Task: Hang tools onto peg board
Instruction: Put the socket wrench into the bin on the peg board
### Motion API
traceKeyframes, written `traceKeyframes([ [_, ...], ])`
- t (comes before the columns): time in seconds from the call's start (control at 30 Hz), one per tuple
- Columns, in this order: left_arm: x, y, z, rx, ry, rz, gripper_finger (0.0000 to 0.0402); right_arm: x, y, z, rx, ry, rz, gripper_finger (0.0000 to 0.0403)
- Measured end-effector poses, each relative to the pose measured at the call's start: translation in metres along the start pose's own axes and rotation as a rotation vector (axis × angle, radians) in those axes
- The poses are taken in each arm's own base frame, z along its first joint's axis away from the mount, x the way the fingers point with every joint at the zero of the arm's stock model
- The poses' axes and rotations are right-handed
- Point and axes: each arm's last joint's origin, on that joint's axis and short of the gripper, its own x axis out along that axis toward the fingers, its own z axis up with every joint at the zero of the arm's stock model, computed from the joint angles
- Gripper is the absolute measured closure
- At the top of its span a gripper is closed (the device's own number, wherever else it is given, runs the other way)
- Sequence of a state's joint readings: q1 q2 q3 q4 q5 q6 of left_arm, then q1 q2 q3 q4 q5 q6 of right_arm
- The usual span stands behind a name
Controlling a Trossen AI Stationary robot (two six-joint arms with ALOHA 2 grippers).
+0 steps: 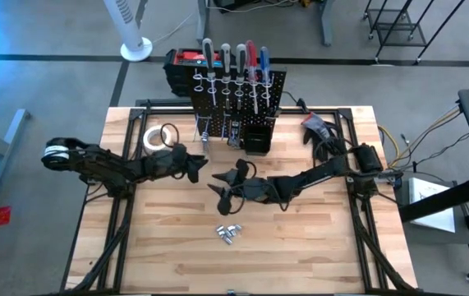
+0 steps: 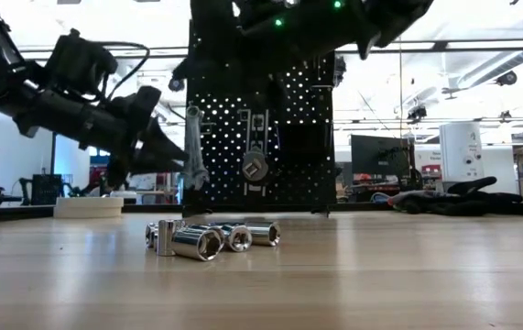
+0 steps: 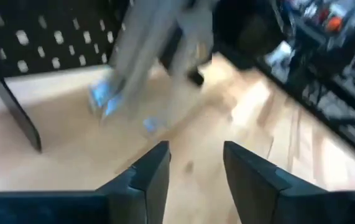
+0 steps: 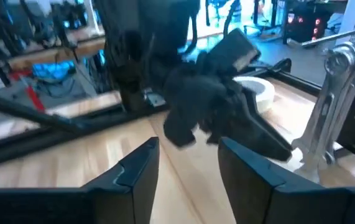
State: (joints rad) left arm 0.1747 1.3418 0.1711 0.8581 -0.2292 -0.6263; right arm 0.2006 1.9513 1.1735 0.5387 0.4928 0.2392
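Observation:
The black peg board (image 1: 238,99) stands upright at the table's far edge. Several screwdrivers (image 1: 234,62) sit in its top rings, and silver wrenches (image 2: 194,147) hang from its front. Several silver sockets (image 1: 228,233) lie in a small heap on the table, nearer the front. My left gripper (image 1: 203,163) is open just in front of the board's left part, close to a hanging wrench (image 3: 143,50), with nothing between its fingers (image 3: 155,174). My right gripper (image 1: 218,187) is open over the table's middle, pointing toward my left gripper (image 4: 227,106), and is also empty.
A white tape roll (image 1: 154,136) lies at the far left of the table and black gloves (image 1: 320,131) at the far right. A black-and-red case (image 1: 183,64) stands behind the board. The board's small black bin (image 1: 257,136) sits at its lower right.

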Motion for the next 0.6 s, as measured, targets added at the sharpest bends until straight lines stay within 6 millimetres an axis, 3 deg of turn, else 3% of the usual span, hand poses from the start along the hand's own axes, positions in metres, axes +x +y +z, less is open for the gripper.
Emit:
traceKeyframes([
  [0.2,-0.006,-0.01,-0.013,0.018,0.054,-0.037,0.0252,-0.031,0.015,0.005,-0.067,0.081,0.015,0.024],
  [0.47,-0.039,-0.023,-0.048,0.031,0.015,-0.014,0.0251,-0.078,0.02,-0.026,-0.031,0.216,0.066,0.0253],
  [0.6,-0.054,-0.041,-0.062,0.051,0.025,-0.091,0.0253,-0.093,0.02,-0.045,-0.031,0.278,0.115,0.0254],
])
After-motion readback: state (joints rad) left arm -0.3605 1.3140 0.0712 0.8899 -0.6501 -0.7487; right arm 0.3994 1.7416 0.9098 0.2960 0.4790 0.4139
